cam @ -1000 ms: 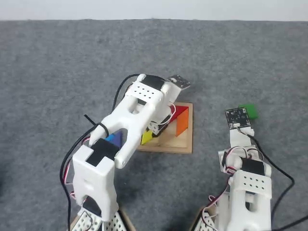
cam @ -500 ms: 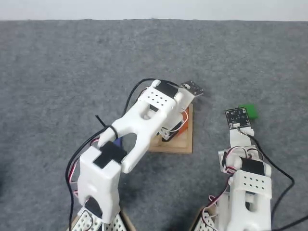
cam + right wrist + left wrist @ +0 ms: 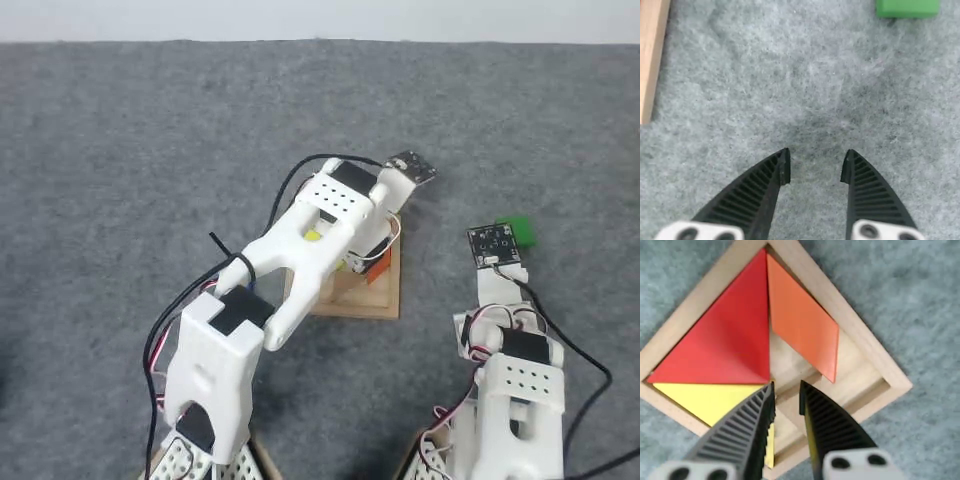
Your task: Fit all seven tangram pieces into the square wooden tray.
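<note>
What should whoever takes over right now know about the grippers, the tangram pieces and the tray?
Left gripper: open, empty, over the tray's bare wood.
Right gripper: open, empty, over the mat, short of the green piece.
Done: red triangle, orange parallelogram and yellow triangle lie in the tray.
Left: green piece goes in; the other pieces I cannot place from these views.
</note>
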Tool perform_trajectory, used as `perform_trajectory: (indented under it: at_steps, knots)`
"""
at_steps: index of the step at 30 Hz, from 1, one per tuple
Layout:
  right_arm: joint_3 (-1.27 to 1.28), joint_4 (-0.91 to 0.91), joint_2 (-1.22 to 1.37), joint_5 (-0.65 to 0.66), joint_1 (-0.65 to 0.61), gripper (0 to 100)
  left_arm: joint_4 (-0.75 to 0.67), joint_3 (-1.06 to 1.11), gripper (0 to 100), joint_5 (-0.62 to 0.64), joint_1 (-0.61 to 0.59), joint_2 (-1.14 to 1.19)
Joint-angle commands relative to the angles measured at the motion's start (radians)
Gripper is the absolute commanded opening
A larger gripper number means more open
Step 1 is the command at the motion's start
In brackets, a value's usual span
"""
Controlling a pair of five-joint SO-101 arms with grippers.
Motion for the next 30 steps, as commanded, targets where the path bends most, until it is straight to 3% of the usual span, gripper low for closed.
perform_trajectory:
  at_steps: [1,8,16,24,30]
  knots:
    - [-0.041,0.005,-0.019,0.011,-0.008,19.4,-0.014,-0.047,8,-0.011,0.000,-0.009]
    - [-0.041,0.005,-0.019,0.011,-0.008,19.4,0.109,0.004,8,0.026,0.083,-0.043]
    - [-0.041,0.007,-0.019,0.011,-0.008,19.4,-0.020,0.088,8,0.032,0.043,-0.006]
    - [-0.041,0.007,-0.021,0.011,-0.008,19.4,-0.025,-0.081,8,-0.020,0.003,0.075]
    - [-0.041,0.005,-0.019,0.011,-0.008,19.4,0.120,-0.200,8,-0.023,0.031,0.078]
